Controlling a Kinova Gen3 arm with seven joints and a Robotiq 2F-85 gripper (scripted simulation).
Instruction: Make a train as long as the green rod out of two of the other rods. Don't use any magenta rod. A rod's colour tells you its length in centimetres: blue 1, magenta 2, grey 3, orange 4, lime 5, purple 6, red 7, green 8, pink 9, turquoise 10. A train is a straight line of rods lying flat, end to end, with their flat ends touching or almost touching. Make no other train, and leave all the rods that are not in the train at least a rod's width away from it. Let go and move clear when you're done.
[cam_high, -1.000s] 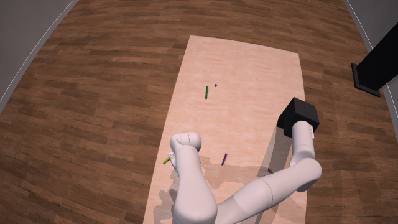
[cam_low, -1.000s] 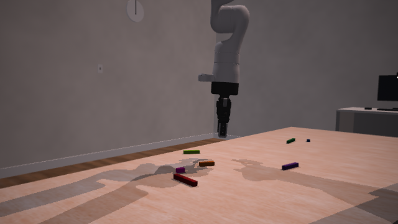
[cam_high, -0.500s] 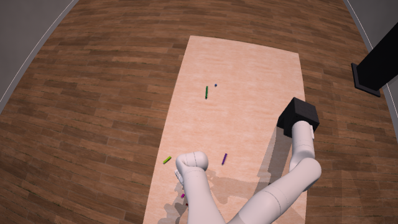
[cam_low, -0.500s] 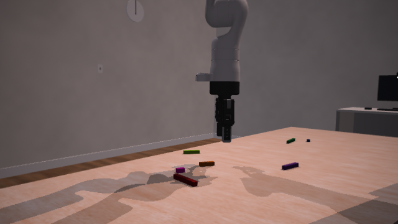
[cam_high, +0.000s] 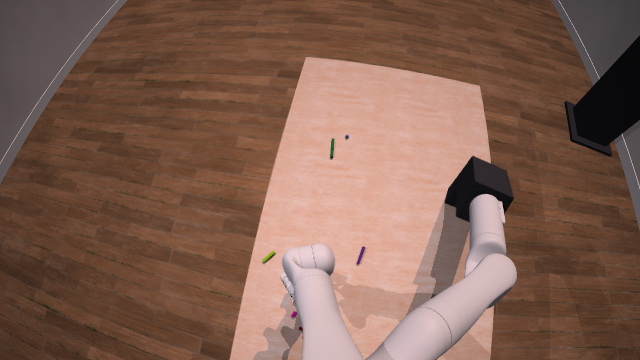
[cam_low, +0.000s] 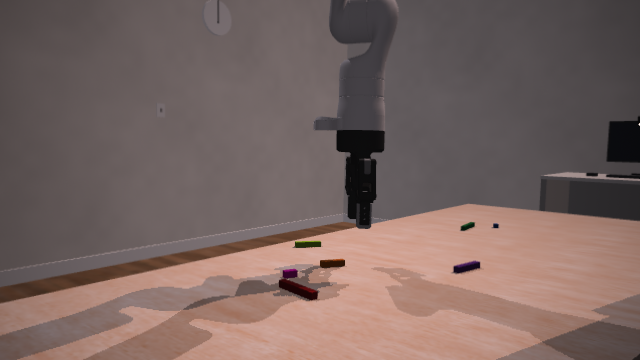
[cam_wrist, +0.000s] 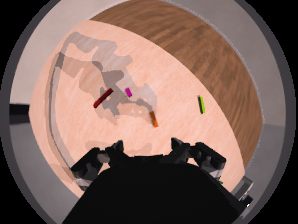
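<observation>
One orange rod (cam_low: 332, 263) (cam_wrist: 154, 119), hidden from the top view, shows in the outside view under the wide-open, empty end effector (cam_low: 358, 223) (cam_wrist: 147, 144).

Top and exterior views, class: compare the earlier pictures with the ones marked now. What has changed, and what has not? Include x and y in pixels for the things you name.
The gripper (cam_high: 287, 286) (cam_low: 358, 220) (cam_wrist: 147, 144) moved away from the lime rod (cam_high: 268, 257) (cam_low: 308, 244) (cam_wrist: 202, 104), toward the top picture's bottom edge. It is open; no rod was visibly taken or let go. The lime, orange (cam_low: 332, 263) (cam_wrist: 154, 119), magenta (cam_high: 294, 314) (cam_low: 290, 273) (cam_wrist: 128, 92), red (cam_high: 301, 329) (cam_low: 298, 289) (cam_wrist: 103, 98), purple (cam_high: 361, 255) (cam_low: 466, 267), green (cam_high: 332, 149) (cam_low: 467, 226) and blue (cam_high: 347, 137) (cam_low: 495, 225) rods stayed put.
</observation>
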